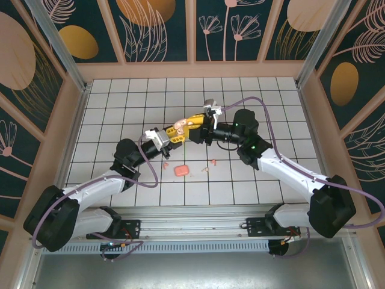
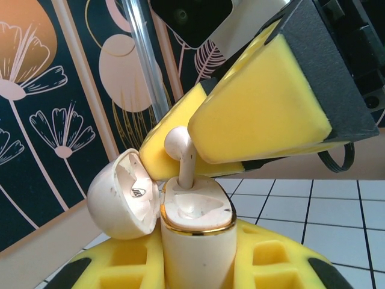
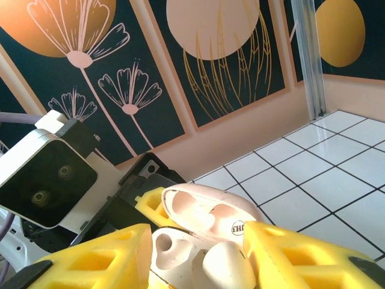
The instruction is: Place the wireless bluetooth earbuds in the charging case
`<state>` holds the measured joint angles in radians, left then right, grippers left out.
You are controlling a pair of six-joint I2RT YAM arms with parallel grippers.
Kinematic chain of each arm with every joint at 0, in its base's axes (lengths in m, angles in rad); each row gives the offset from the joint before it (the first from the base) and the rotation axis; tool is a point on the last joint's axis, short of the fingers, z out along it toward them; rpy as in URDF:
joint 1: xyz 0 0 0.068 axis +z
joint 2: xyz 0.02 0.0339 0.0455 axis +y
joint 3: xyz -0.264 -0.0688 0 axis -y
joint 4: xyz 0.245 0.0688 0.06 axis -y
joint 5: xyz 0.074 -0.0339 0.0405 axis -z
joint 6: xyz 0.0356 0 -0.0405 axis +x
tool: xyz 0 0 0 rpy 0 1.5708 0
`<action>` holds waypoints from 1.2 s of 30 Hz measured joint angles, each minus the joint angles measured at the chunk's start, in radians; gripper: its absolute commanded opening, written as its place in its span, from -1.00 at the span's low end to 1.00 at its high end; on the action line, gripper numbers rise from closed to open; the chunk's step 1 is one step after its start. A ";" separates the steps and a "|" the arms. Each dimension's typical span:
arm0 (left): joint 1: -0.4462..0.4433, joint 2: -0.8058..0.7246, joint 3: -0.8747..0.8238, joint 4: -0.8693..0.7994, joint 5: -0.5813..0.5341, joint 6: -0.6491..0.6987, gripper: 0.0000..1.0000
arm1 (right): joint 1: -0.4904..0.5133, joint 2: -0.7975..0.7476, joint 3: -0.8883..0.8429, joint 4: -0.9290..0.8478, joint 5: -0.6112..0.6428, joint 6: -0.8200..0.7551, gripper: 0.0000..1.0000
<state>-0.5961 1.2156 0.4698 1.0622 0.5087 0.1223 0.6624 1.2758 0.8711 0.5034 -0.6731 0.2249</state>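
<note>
Above the table, the charging case is gripped tight by the left gripper and held upright, so its holes face up. Its lid is tipped back out of the way. The right gripper is held with fingers parted a little around one earbud. A gap is seen on one side, so the earbud is likely not pinched. The earbud is stood stem-down in its hole, likely not pushed fully in yet.
</note>
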 measured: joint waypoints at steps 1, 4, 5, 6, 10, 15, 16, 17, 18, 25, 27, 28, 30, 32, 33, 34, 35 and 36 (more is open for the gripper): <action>0.000 0.006 0.000 0.011 -0.001 -0.008 -0.75 | -0.001 0.000 0.003 0.000 0.000 0.004 -0.06; 0.000 0.017 0.000 0.041 -0.002 -0.027 -0.75 | -0.002 0.000 0.014 -0.008 -0.001 0.019 -0.05; 0.000 0.019 0.000 0.048 -0.002 -0.031 -0.75 | -0.002 0.000 0.019 -0.014 -0.001 0.022 -0.05; 0.000 0.021 0.000 0.053 -0.003 -0.035 -0.75 | -0.002 0.000 0.023 -0.017 -0.001 0.025 -0.04; -0.001 0.026 0.000 0.071 -0.008 -0.046 -0.75 | -0.002 0.001 0.039 -0.037 -0.002 0.041 -0.02; -0.001 0.029 0.000 0.085 -0.014 -0.049 -0.75 | -0.002 0.003 0.060 -0.056 -0.002 0.060 0.01; -0.001 0.029 0.000 0.087 -0.016 -0.049 -0.75 | -0.002 0.003 0.063 -0.059 -0.002 0.066 0.02; -0.001 0.029 0.000 0.088 -0.016 -0.049 -0.75 | -0.002 0.003 0.065 -0.060 -0.002 0.068 0.02; -0.001 0.029 0.000 0.089 -0.017 -0.049 -0.75 | -0.003 0.003 0.066 -0.061 -0.002 0.072 0.02; -0.001 0.029 0.000 0.090 -0.017 -0.049 -0.75 | -0.008 0.003 0.077 -0.070 -0.001 0.090 0.02; -0.001 0.029 0.000 0.090 -0.017 -0.049 -0.75 | -0.009 0.003 0.077 -0.071 -0.002 0.096 0.03; -0.001 0.029 0.000 0.089 -0.017 -0.049 -0.75 | -0.009 0.003 0.077 -0.071 -0.002 0.098 0.03; -0.001 0.029 0.000 0.090 -0.017 -0.049 -0.75 | -0.009 0.003 0.078 -0.071 -0.002 0.101 0.03; -0.001 0.029 0.000 0.090 -0.018 -0.049 -0.75 | -0.009 0.003 0.082 -0.076 -0.002 0.106 0.03; -0.001 0.029 0.000 0.090 -0.018 -0.049 -0.75 | -0.010 0.003 0.086 -0.078 -0.002 0.108 0.04; -0.001 0.029 0.000 0.090 -0.018 -0.049 -0.75 | -0.012 0.003 0.090 -0.082 -0.002 0.113 0.04; -0.002 0.029 0.000 0.090 -0.017 -0.049 -0.75 | -0.014 0.003 0.092 -0.082 0.000 0.115 0.05; -0.004 0.029 0.000 0.090 -0.012 -0.049 -0.75 | -0.018 0.003 0.097 -0.082 0.003 0.116 0.05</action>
<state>-0.5999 1.2446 0.4698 1.1519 0.4965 0.0734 0.6441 1.2793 0.9680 0.4210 -0.6704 0.3412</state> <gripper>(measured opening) 0.209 0.521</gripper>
